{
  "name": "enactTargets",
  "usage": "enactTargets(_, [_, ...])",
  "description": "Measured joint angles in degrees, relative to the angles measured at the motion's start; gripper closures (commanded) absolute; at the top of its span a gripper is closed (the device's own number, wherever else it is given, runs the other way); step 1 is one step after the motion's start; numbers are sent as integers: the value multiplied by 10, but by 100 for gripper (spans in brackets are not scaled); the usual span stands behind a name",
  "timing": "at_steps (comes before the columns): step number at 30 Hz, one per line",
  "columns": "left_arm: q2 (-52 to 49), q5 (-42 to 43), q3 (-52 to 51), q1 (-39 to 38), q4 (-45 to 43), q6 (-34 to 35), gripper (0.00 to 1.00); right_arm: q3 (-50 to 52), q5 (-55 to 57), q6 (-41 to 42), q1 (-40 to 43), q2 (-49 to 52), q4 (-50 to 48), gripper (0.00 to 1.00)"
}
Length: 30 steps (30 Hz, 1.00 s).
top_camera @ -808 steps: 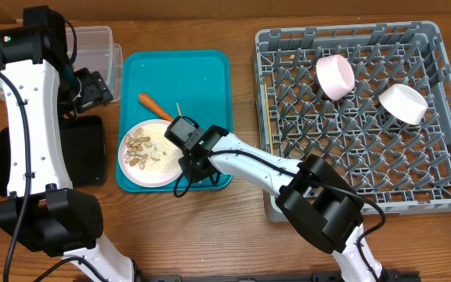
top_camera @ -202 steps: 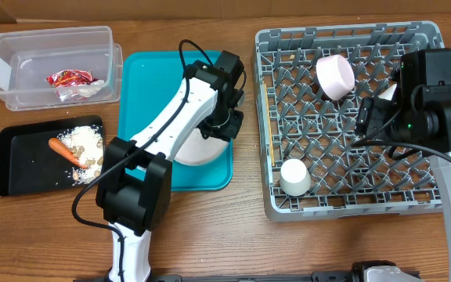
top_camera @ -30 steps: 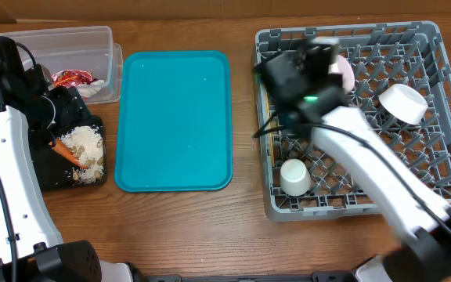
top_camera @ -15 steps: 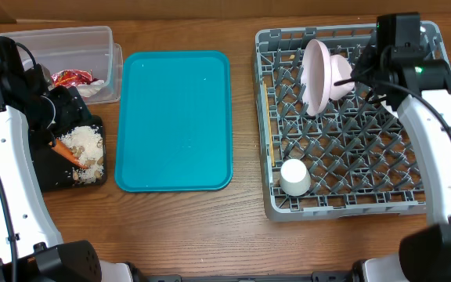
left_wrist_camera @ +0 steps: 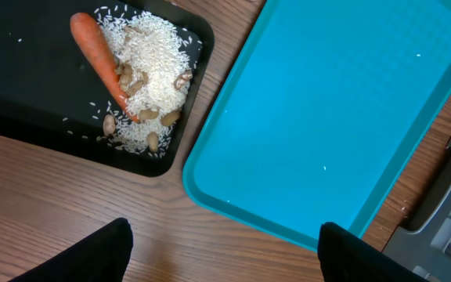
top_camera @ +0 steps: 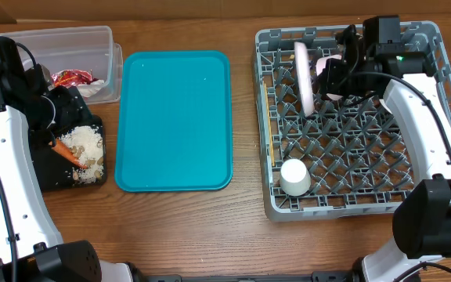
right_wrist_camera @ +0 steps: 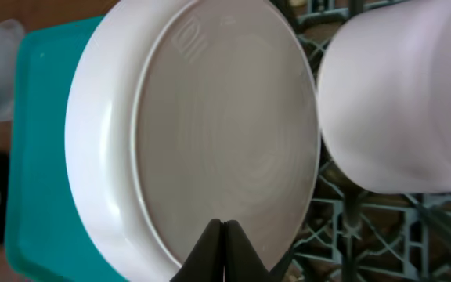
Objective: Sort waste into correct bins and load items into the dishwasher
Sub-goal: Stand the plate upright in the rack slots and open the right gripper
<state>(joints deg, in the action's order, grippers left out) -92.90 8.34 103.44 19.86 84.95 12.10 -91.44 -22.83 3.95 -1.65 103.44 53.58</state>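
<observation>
**Wooden tabletop: plate on edge in the rack**

Round white plate (top_camera: 304, 78) stands on edge in the upper left of the grey dish rack (top_camera: 437, 200), long axis top to bottom. It is just left of the right gripper (right_wrist_camera: 222, 241), whose jaws are together. Left gripper (left_wrist_camera: 225, 239), spread apart, hangs far left beside the black tray (left_wrist_camera: 22, 94).

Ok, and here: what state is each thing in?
plate: standing on edge in the dish rack
pink bowl: tilted in the rack beside the plate
cup: in the rack, apparently upside down
right gripper: shut, at the plate's rim
left gripper: open, empty
clear tub: holds wrapper
black tray: holds carrot, rice
teal tray: bare
</observation>
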Motion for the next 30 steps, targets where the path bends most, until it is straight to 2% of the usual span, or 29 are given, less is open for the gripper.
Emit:
enactTargets(5, [0,0,0,0,0,0,20,0,-25,-22,1,0,0,96])
enactTargets(7, [0,0,0,0,0,0,19,0,-21,-25,1,0,0,84])
enactTargets(10, [0,0,0,0,0,0,17,0,10,-19,1,-1,1,74])
enactTargets(12, [0,0,0,0,0,0,13,0,44,-10,2,-4,6,57])
enactTargets(13, [0,0,0,0,-1,0,11,0,59,-8,2,-9,9,44])
enactTargets(14, [0,0,0,0,-3,0,9,0,74,-5,3,-16,10,37])
enactTargets(18, [0,0,0,-13,-32,-4,1,0,104,4,5,-59,0,32])
enactTargets(23, [0,-2,0,-85,-75,-43,0,0,116,5,5,-112,5,24])
enactTargets(27, [0,-16,0,-154,-60,-77,0,-1,119,5,5,-116,53,14])
enactTargets(30, [0,-32,0,-177,-10,-88,0,-1,122,6,8,-116,89,14])
